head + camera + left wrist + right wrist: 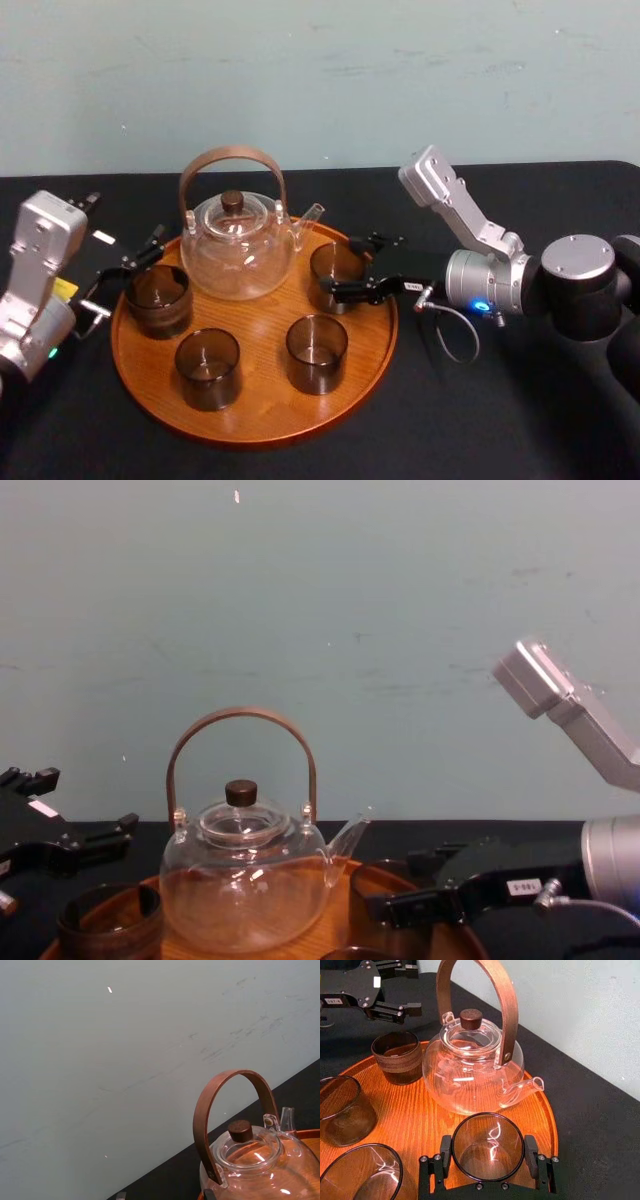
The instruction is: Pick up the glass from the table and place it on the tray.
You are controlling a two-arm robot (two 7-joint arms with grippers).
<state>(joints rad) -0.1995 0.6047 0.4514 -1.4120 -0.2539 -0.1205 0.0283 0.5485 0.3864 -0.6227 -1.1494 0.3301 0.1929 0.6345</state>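
The big round tray point(265, 400) sits on the black table point(500, 420). On the tray stands a see-through teapot point(240, 245) with a brown bent handle and a small dark knob on its lid. Its spout points to the robot's right. There are four dark glasses on the tray. The glass point(335, 268) of the task stands upright at the right side of the tray, just beside the teapot's spout and near the rim. The right gripper point(487, 1156) reaches in from the right, low over the tray. It holds this glass: one finger is on each side, and both pads point(446, 1152) press on the glass wall. The bottom of the glass looks as if it rests on the wood. The left gripper point(118, 280) is at the left edge of the tray. Its fingers are spread apart and there is nothing in them. Close to it stands another glass point(157, 298), on the left side of the tray by the teapot. Two more glasses, one point(207, 367) and another point(317, 352), stand side by side at the front of the tray, a little apart. Behind the table is a pale wall
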